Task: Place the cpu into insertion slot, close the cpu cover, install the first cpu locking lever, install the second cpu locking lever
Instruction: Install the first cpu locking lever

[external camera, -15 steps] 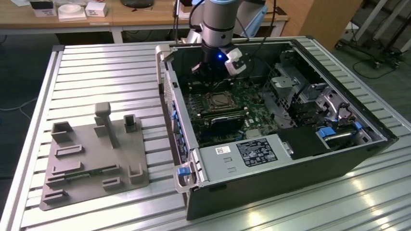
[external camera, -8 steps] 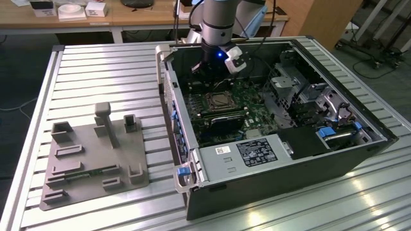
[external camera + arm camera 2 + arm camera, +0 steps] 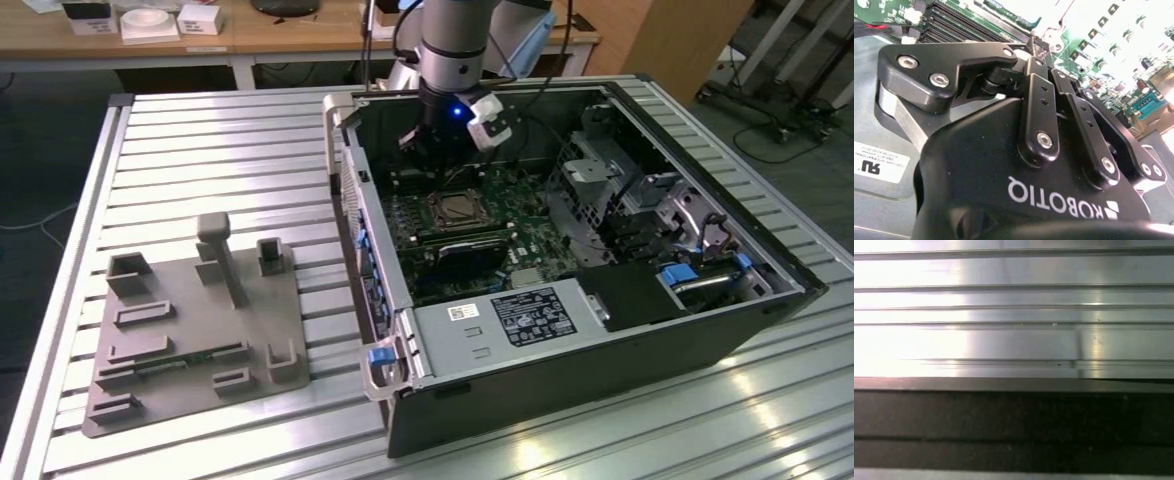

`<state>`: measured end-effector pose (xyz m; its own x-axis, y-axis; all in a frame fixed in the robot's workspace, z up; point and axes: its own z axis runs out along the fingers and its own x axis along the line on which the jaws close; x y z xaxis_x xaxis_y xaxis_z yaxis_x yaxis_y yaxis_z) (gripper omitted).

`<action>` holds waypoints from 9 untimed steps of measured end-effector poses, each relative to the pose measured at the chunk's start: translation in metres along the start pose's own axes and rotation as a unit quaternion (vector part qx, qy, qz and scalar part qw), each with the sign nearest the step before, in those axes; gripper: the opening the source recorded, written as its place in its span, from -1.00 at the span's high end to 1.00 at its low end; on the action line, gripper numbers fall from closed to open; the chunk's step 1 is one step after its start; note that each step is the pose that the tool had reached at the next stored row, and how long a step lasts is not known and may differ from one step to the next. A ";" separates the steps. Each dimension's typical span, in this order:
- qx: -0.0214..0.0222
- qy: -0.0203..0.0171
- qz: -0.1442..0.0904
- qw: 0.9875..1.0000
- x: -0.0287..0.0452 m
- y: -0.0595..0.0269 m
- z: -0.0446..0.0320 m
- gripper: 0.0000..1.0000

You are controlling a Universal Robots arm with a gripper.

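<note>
The computer case (image 3: 561,330) lies on its side on the slatted metal table (image 3: 200,150), open side up. I think this is so that the motherboard (image 3: 521,200) faces the arm (image 3: 447,50), which comes down from the upper middle of the frame.

The insertion slot (image 3: 461,208) sits near the centre of the exterior view, a square with a silver rim around a darker middle. The silver frame looks flat on the slot, so the cpu cover (image 3: 483,200) seems to be down, but I cannot say this for sure. I also cannot make out the cpu as a separate thing.

The gripper (image 3: 424,152) hangs inside the case, near the slot and just above it in the frame, pointing down toward the board. In the second wrist view the gripper (image 3: 1036,44) reaches toward the bright green board, with the long black memory slots (image 3: 964,25) beside it. It is fully shut, but whether it has hold of anything, I cannot tell. Its place at the edge of the slot suggests work on the slot's rim, not the carrying of a part.

On the exterior view's left, well apart from the case, a grey fixture plate (image 3: 200,330) rests on the table — probably a stand for parts, put where the arm can reach it.
</note>
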<state>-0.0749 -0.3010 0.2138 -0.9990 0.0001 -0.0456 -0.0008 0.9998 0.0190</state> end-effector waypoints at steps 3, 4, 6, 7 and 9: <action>0.000 0.000 0.000 1.000 -0.0004 0.0012 0.0001 0.80; 0.000 0.000 0.000 1.000 -0.0007 0.0017 0.0001 0.80; 0.000 0.000 0.000 1.000 -0.0013 0.0025 0.0001 0.80; 0.000 0.000 0.000 1.000 -0.0014 0.0025 0.0001 0.80; 0.000 0.000 0.000 1.000 -0.0015 0.0025 0.0002 0.80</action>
<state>-0.0734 -0.2985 0.2138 -0.9990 0.0003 -0.0449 -0.0005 0.9998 0.0189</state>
